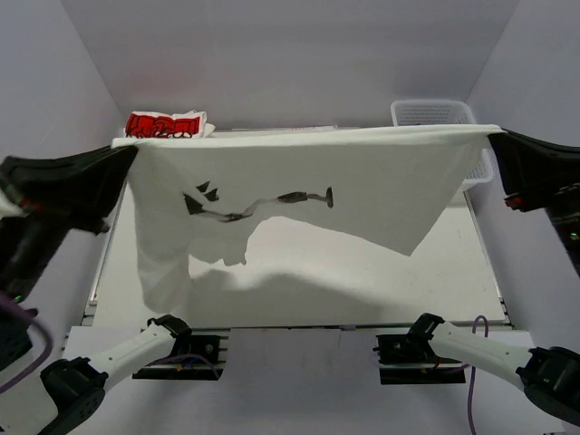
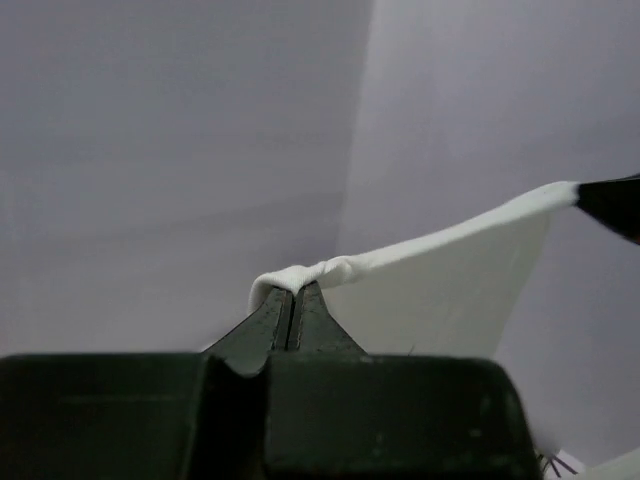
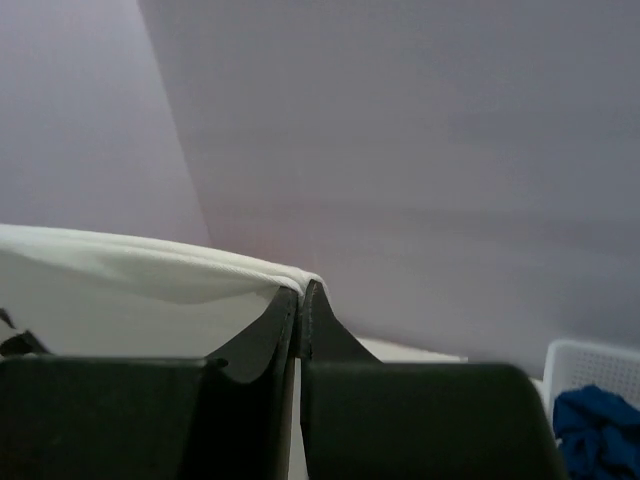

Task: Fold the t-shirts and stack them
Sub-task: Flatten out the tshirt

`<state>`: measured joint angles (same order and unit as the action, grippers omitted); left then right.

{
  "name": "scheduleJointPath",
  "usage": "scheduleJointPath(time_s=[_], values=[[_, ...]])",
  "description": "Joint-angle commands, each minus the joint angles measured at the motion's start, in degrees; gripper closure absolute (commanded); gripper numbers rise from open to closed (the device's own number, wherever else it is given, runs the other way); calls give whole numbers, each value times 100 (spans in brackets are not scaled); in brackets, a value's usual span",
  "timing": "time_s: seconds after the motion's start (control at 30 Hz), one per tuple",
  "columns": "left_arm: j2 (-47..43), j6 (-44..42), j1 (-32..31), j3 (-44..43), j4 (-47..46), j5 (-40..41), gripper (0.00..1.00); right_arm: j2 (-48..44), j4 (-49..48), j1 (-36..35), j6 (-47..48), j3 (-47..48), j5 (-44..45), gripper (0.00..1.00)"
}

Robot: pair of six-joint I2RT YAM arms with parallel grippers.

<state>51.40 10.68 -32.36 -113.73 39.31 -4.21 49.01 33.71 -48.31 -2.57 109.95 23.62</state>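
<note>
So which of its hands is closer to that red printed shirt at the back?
The left. Its left hand holds a corner of the white shirt up close to the red printed shirt; the right hand holds the other corner on the opposite side, by the basket.

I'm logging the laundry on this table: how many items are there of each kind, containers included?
T-shirts: 2 (white t-shirt held up, red-and-black printed t-shirt folded at the back)
blue cloth: 1
white basket: 1
Total: 4
</note>
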Motion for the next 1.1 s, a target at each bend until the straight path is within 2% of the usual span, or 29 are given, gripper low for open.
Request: scheduleJointPath(time_s=[0.0,0.1,0.2,0.3,0.33,0.37,0.4,0.43,0.53,0.57,0.6,0.63,0.67,0.7,0.73,0.77,0.8,0.83,0.87,0.9,0.97,1.07], values=[[124,-277,37,-605,278,-827,100,-41,-40,59,494,351,-560,100],[326,-277,37,-922,332,-889,100,2,-154,59,608,325,-455,100],[433,-224,37,-757,271,-662,100,108,-460,33,775,71,-79,100],[748,-224,37,-72,-28,-108,100,362,-1030,6,977,-735,870,100],[845,-224,37,313,-90,94,100,442,-1181,6,1021,-886,1769,100],[1081,-224,-16,525,-238,383,100,642,-1322,24,1056,-1062,2056,100],[1196,-163,-68,771,-344,873,100,723,-1828,41,1213,-1646,2320,100],[1302,-110,36,1357,-467,1113,100,1002,-1999,68,1258,-1852,2810,100],[1916,197,176,2587,-1108,2080,100,1520,-2535,601,970,-2811,2694,100],[2162,285,238,2793,-1249,2169,100,1663,-2441,1022,577,-3013,2309,100],[2434,355,352,2978,-1485,2057,100,1803,-2405,1235,765,-3241,1949,100],[3106,478,588,3206,-1627,2056,100,2414,-2474,1724,88,-3452,1205,100],[3531,479,712,3208,-1680,1995,99,2681,-2484,2147,-206,-3541,572,100],[3988,479,827,2904,-1681,1829,69,3275,-2484,2473,-305,-3603,278,100],[4471,479,976,2613,-1629,1740,53,3638,-2310,2589,-523,-3377,23,100],[5424,479,1038,2219,-1428,1548,36,4320,-2195,2677,-595,-3236,-337,100],[5851,479,1039,1354,-939,1363,23,4997,-2081,2826,-613,-3060,-523,100],[6195,479,1100,901,-673,1170,7,5265,-1436,2845,-735,-2397,-699,62],[6485,479,1100,514,-470,994,0,5711,-1325,2871,-745,-2243,-892,24],[6714,479,1100,249,-372,992,0,5742,-1324,2880,-728,-2172,-946,10],[6638,269,1022,88,-450,939,0,5489,-1585,2871,-754,-2380,-990,10],[6033,215,968,850,-828,799,0,5059,-1815,2854,-850,-3099,-1149,10]])
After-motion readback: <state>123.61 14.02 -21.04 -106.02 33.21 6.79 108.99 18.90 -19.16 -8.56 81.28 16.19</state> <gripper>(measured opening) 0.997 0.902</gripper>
